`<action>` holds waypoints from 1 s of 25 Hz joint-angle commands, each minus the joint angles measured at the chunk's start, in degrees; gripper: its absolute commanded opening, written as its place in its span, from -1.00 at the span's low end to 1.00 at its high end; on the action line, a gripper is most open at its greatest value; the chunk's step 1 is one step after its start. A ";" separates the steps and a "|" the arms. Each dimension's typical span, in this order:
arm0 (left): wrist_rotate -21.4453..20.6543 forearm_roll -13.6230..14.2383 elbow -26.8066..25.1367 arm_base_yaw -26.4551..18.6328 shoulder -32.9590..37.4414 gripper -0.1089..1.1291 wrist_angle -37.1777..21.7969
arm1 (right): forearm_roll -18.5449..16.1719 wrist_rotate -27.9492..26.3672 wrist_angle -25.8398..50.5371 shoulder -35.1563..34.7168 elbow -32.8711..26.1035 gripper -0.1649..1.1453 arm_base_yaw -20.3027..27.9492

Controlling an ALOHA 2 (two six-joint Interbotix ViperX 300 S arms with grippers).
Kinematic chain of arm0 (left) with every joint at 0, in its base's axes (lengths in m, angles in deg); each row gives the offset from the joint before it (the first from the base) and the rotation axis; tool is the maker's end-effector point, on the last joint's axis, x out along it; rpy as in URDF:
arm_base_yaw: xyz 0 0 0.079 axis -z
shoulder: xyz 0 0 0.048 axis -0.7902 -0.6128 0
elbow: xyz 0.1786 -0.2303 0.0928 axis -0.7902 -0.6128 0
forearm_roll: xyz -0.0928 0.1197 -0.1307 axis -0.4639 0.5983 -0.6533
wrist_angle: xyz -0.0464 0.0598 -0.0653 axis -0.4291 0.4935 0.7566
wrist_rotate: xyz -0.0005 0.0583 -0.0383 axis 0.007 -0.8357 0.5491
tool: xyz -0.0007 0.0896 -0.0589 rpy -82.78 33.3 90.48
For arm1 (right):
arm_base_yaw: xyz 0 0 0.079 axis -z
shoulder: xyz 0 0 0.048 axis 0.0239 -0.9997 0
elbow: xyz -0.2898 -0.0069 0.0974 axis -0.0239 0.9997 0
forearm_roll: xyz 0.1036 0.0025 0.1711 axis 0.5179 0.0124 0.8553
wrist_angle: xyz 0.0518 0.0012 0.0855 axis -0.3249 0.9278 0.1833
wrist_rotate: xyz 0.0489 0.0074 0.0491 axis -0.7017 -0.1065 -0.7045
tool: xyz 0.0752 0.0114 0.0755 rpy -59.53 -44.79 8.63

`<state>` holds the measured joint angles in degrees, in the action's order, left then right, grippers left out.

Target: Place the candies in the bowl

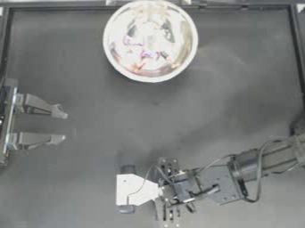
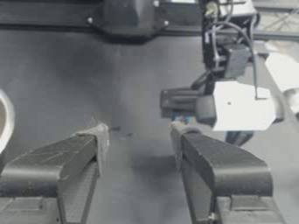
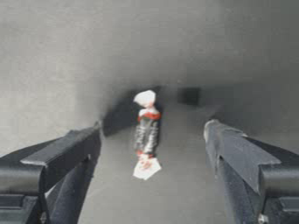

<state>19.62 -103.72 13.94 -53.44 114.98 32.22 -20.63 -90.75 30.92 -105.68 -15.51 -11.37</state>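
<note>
Here the right gripper [image 3: 151,133] hangs over the near part of the table [image 1: 77,187], well away from the bowl [image 1: 149,41], jaws spread wide and grasping nothing. A red-white candy [image 3: 146,133] lies flat on the table between them, its length running roughly along the gap, touching neither jaw. In the top view the gripper's dark body hides this candy. The bowl sits at the far edge of the table; coloured flecks inside it look like marker strokes and reflections, with no candies to be seen. The left gripper [image 1: 58,125] is parked at the table's left side, level with a spot midway between bowl and right gripper, jaws apart and empty. Risks, as I judge them: the sweet is small and thin, so jaws closing too high would skim over it; closing off-centre could nip only a twisted wrapper end, which may slip free during the long carry to the bowl. A hard descent could jam the tips on the table. Release short of the rim would drop it outside. White lettering shows on the wrapper's dark middle and purple handwriting in the bowl, none of it readable.
</note>
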 commanded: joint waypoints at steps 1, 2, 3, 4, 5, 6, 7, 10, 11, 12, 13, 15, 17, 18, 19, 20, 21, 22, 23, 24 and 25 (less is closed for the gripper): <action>0.00 0.00 1.67 -0.09 -1.23 0.53 0.18 | 0.97 0.53 -0.44 0.97 -0.79 0.72 0.53; 0.00 0.00 1.67 -0.09 -1.23 0.53 0.18 | 1.23 0.62 -0.35 0.88 -0.70 0.70 0.70; 0.00 0.00 1.67 -0.09 -1.23 0.53 0.18 | 1.49 0.62 -0.44 0.88 -0.70 0.66 0.88; 0.00 0.00 1.58 -0.09 -1.23 0.53 0.18 | 1.58 0.70 -0.53 0.88 -0.62 0.61 0.88; 0.00 0.00 1.58 -0.09 -1.23 0.53 0.18 | 1.58 0.97 -0.79 0.88 -0.62 0.55 0.88; 0.00 0.00 1.67 -0.09 -1.23 0.53 0.18 | 1.67 1.23 -0.97 0.79 -0.53 0.47 0.88; 0.00 0.00 1.58 -0.09 -1.23 0.53 0.18 | 1.76 1.41 -1.05 0.79 -0.53 0.40 0.88; 0.00 -0.09 1.67 -0.09 -1.23 0.53 0.18 | 2.46 1.58 -0.97 0.35 -0.53 0.23 0.88; 0.00 0.00 1.67 -0.09 -1.23 0.53 0.18 | 2.81 1.67 -0.97 0.26 -0.53 0.20 0.79; 0.00 0.00 1.67 -0.09 -1.23 0.53 0.18 | 3.16 1.85 -1.05 0.18 -0.44 0.17 0.79; 0.00 0.00 1.67 0.00 -1.23 0.53 0.18 | 3.34 2.11 -0.97 0.18 -0.35 0.13 0.70; 0.00 0.00 1.67 -0.09 -1.23 0.53 0.18 | 3.34 2.37 -1.05 0.26 -0.35 0.04 0.44; 0.00 -0.09 1.67 -0.09 -1.23 0.53 0.18 | 3.34 2.46 -0.97 0.35 -0.44 -0.15 0.26; 0.00 -0.09 1.67 -0.09 -1.23 0.53 0.18 | 3.34 2.55 -1.05 0.53 -0.35 -0.23 0.26; 0.00 -0.09 1.67 -0.09 -1.23 0.53 0.18 | 3.43 2.55 -1.14 0.70 -0.35 -0.31 0.18; 0.00 0.00 1.67 -0.09 -1.23 0.53 0.18 | 3.34 2.55 -1.14 0.79 -0.35 -0.37 0.18; 0.00 0.00 1.67 -0.09 -1.14 0.53 0.18 | 3.34 2.55 -1.23 0.88 -0.35 -0.38 0.00; 0.00 0.00 1.67 -0.09 -1.23 0.53 0.26 | 3.25 2.55 -1.32 1.05 -0.35 -0.37 -0.09; 0.00 0.00 1.67 -0.09 -1.23 0.53 0.18 | 3.08 2.46 -1.41 1.23 -0.35 -0.37 -0.26; 0.00 0.00 1.67 -0.09 -1.23 0.53 0.18 | 3.08 2.46 -1.41 1.58 -0.35 -0.37 -0.44; 0.00 0.00 1.67 -0.09 -1.23 0.53 0.18 | 2.90 2.46 -1.49 2.11 -0.26 -0.37 -0.53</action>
<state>19.71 -103.63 13.94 -53.44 114.98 32.22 -17.55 -88.29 29.69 -105.86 -15.51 -11.37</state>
